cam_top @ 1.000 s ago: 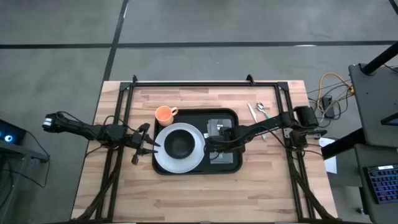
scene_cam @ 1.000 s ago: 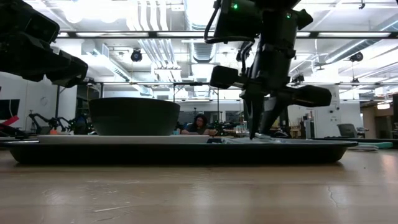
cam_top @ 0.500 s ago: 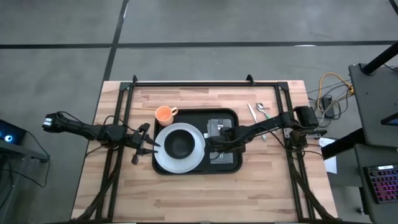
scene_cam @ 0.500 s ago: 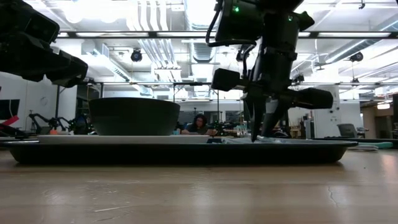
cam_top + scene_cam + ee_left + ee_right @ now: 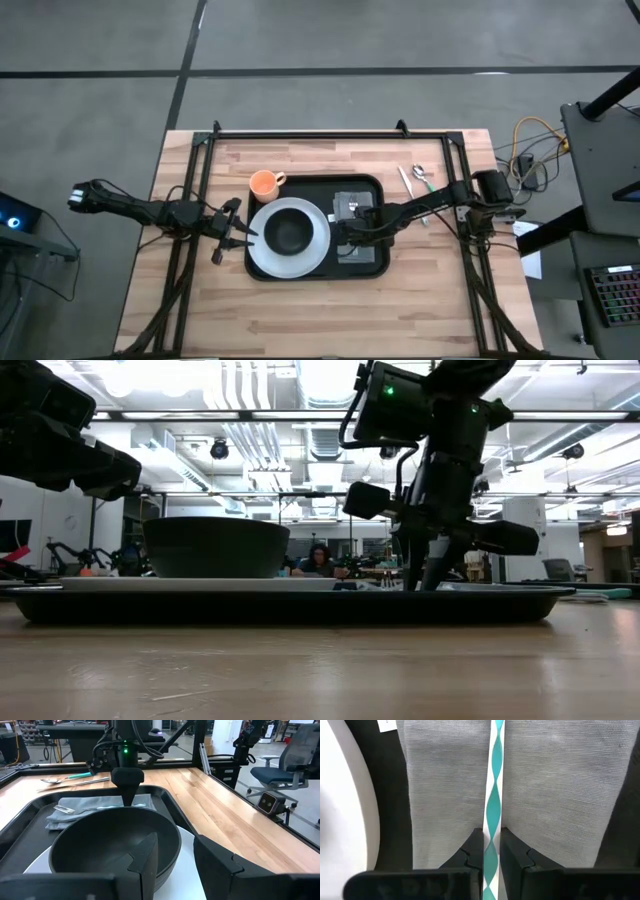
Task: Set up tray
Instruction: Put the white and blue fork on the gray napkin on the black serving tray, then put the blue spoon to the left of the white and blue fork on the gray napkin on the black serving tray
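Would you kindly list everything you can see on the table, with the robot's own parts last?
tray: one, black, table centre.
plate: one, white, on the tray's left part.
bowl: one, black, on the plate.
napkin: one, grey, on the tray's right part.
fork: one, teal-and-white handle, on the napkin.
cup: one, orange, on the tray's back left corner.
utensils: two, right of the tray.
left gripper: open, left of the plate.
right gripper: fingers around the fork handle.

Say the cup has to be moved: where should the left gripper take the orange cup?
Come straight down with the left gripper and pinch the orange cup rim on its left wall: it stands upright, mouth open, handle to the right. Right gripper holds the fork.
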Available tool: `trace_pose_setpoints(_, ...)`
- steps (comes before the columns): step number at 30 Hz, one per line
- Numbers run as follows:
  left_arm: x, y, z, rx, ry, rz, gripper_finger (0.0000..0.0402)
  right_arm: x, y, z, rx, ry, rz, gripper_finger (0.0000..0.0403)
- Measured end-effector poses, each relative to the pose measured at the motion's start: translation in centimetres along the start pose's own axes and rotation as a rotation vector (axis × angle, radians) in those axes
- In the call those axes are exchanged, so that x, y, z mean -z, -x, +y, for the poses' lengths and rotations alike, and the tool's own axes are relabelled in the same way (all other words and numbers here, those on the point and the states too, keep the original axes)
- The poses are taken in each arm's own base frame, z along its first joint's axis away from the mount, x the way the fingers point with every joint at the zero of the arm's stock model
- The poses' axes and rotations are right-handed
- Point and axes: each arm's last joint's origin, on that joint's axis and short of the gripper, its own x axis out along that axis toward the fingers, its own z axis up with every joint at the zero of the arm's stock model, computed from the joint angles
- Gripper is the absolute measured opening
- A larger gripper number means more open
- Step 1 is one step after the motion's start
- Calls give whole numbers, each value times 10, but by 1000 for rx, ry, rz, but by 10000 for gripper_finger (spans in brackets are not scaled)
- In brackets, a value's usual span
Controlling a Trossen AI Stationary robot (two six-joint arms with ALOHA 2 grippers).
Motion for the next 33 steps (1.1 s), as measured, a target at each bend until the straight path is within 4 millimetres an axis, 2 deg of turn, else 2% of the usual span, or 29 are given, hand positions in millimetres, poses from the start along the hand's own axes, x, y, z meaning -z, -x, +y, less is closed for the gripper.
trace_pose_setpoints(9,0,0,0,0,0,0,109,2,8,8,5,21,27,26)
trace_pose_setpoints(22,0,0,0,0,0,0,109,3,8,7,13,8,52,31)
trace_pose_setpoints(33,0,0,0,0,0,0,109,4,8,7,12,35,57,116)
